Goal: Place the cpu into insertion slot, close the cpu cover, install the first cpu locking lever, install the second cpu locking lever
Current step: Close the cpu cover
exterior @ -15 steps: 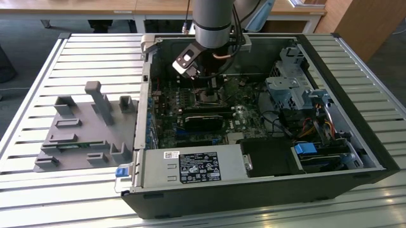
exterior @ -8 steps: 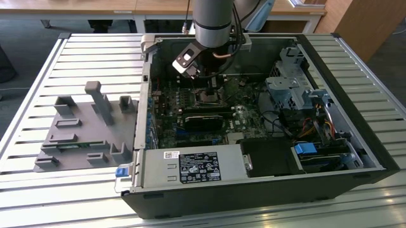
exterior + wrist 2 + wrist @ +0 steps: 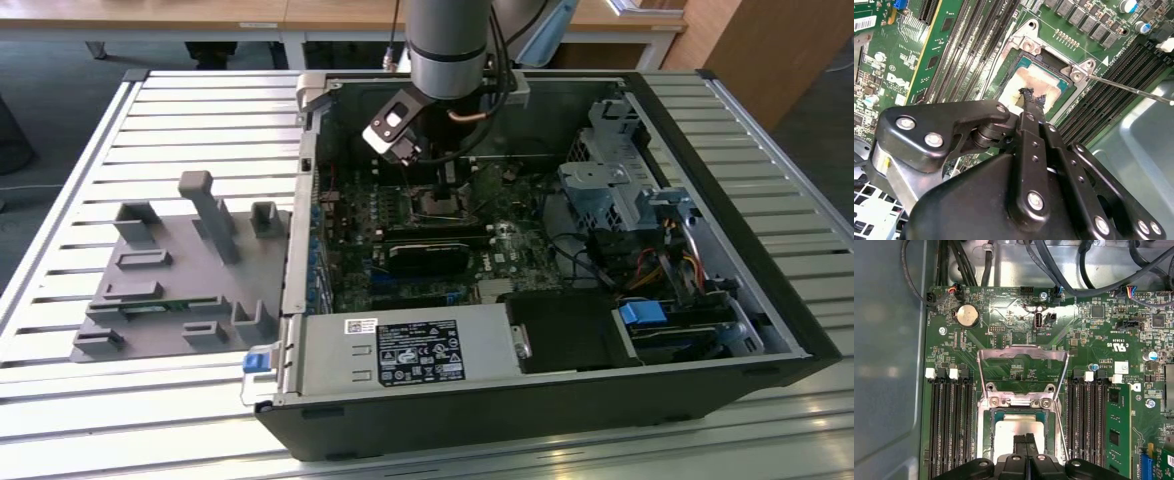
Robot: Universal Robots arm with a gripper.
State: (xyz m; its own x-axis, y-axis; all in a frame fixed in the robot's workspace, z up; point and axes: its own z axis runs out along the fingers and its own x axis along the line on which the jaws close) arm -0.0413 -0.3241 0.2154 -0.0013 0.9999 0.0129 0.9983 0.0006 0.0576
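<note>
The cpu (image 3: 1019, 429), a pale square chip with a smudged top, lies in the insertion slot (image 3: 1019, 413) on the green motherboard. In both wrist views my gripper (image 3: 1025, 439) is shut, with its black fingertips resting on the chip's top (image 3: 1036, 82). The cpu cover (image 3: 1024, 353), a silvery frame with a square window, stands open behind the slot, hinged at its far edge. A thin locking lever (image 3: 1134, 91) sticks out sideways from a corner of the slot. In the exterior view the gripper (image 3: 449, 185) reaches down into the open computer case over the slot (image 3: 441, 207).
Memory slots (image 3: 949, 425) flank the socket on both sides. A black-labelled power supply box (image 3: 414, 352) and a long black block (image 3: 434, 250) lie nearer the case front. Drive bays and cables (image 3: 621, 195) fill the exterior view's right. A grey fixture (image 3: 187, 270) stands on the slatted table.
</note>
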